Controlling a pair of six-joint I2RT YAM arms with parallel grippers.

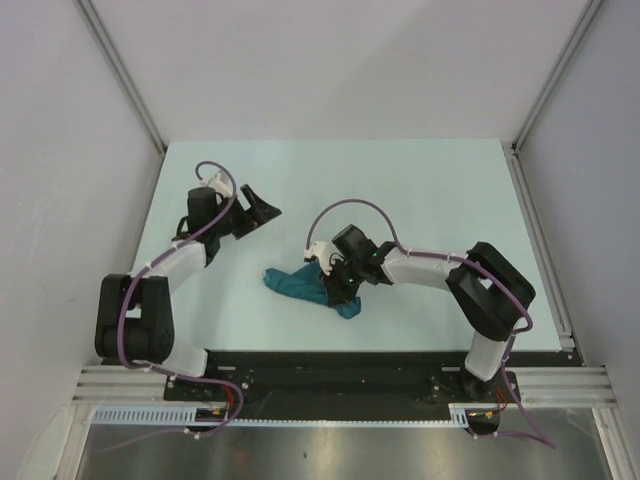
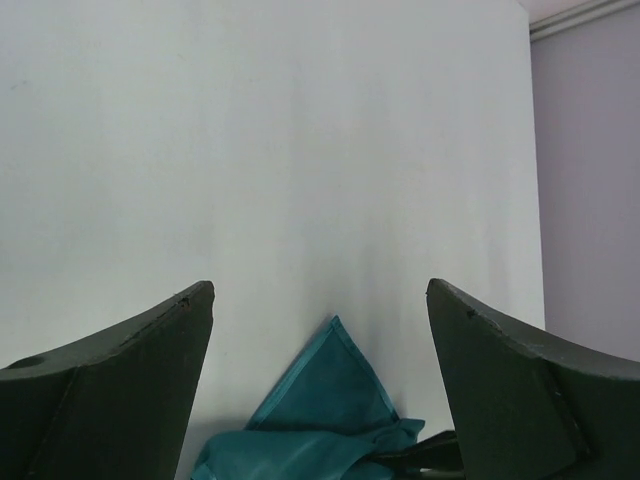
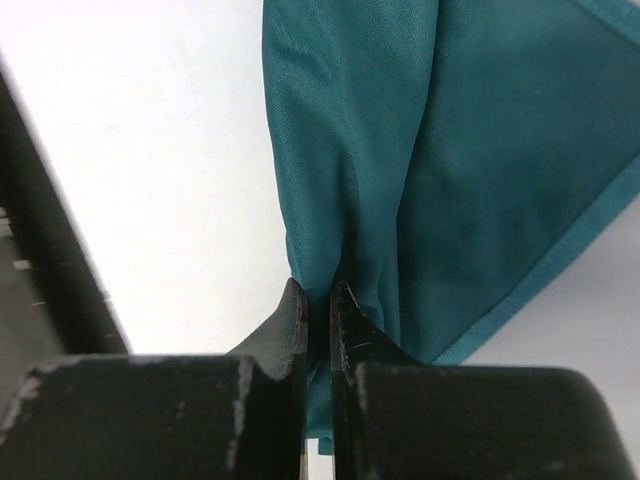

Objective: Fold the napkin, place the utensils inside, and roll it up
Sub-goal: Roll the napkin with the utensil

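Note:
The teal napkin (image 1: 305, 288) lies bunched up near the middle of the table, a little toward the front. My right gripper (image 1: 336, 291) is shut on a fold of the napkin (image 3: 400, 170), its two fingertips (image 3: 292, 312) pinching the cloth between them. My left gripper (image 1: 262, 212) is open and empty, up and to the left of the napkin; in the left wrist view a corner of the napkin (image 2: 335, 395) shows between its spread fingers (image 2: 150, 350). The spoon is not in view.
The pale table (image 1: 420, 190) is walled by white panels at the back and sides. A black strip (image 1: 330, 365) and an aluminium rail run along the front edge by the arm bases.

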